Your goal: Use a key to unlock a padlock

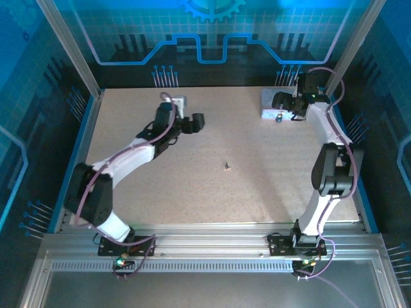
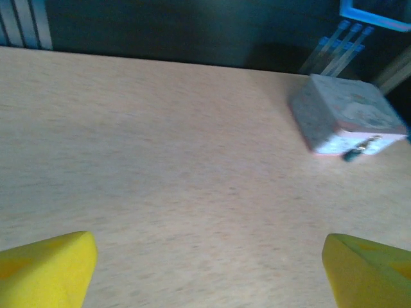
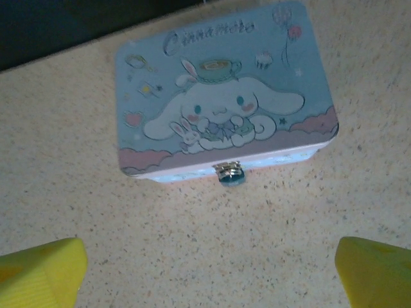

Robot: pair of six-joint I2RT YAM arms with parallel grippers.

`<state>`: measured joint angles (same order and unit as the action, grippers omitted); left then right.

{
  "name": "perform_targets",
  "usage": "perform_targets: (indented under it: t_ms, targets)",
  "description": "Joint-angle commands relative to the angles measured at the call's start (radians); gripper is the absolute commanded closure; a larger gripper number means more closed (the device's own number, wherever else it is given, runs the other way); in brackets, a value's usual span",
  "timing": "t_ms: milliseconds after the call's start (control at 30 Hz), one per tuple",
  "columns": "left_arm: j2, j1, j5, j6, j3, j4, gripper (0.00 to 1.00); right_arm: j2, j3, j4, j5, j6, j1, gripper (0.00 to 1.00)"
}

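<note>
Speckled beige tabletop (image 1: 212,192), blue-lit walls (image 1: 212,38), tin box (image 3: 225,96) with padlock (image 3: 231,175) far right

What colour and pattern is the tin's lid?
Tin lid: pale blue with white cartoon character; clearest in right wrist view.

The tabletop (image 3: 192,244) looks matt and speckled, the tin (image 3: 225,83) smooth, the padlock (image 3: 231,178) glossy.
</note>
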<state>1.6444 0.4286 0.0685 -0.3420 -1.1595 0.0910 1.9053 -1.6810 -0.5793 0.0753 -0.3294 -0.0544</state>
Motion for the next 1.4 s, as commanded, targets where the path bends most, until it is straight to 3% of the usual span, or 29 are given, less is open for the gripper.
perform_targets:
  t_ms: [0, 133, 333, 500, 700, 933, 1367]
  targets:
    - [0.159, 0.050, -0.068, -0.136, -0.169, -0.078, 0.14, 0.099, -0.137, -0.191, -0.057, -0.053, -0.038, 0.00]
    - [0.427, 0.083, -0.223, -0.227, -0.460, -0.095, 0.25, 0.237, -0.319, -0.236, -0.115, -0.066, -0.073, 0.00]
    - [0.744, 0.113, -0.234, -0.307, -0.864, -0.168, 0.25, 0.458, -0.615, -0.374, -0.105, -0.070, -0.103, 0.00]
    - [0.928, 0.114, -0.243, -0.362, -1.125, -0.193, 0.26, 0.558, -0.723, -0.360, -0.134, -0.089, -0.121, 0.00]
    - [1.107, 0.115, -0.312, -0.475, -1.344, -0.103, 0.29, 0.657, -0.826, -0.370, -0.203, -0.078, -0.126, 0.00]
    - [1.211, 0.116, -0.327, -0.540, -1.422, 0.045, 0.31, 0.682, -0.813, -0.338, -0.346, -0.019, -0.123, 0.06]
    - [1.310, 0.068, -0.394, -0.486, -1.528, 0.208, 0.29, 0.681, -0.815, -0.363, -0.444, 0.120, -0.082, 0.10]
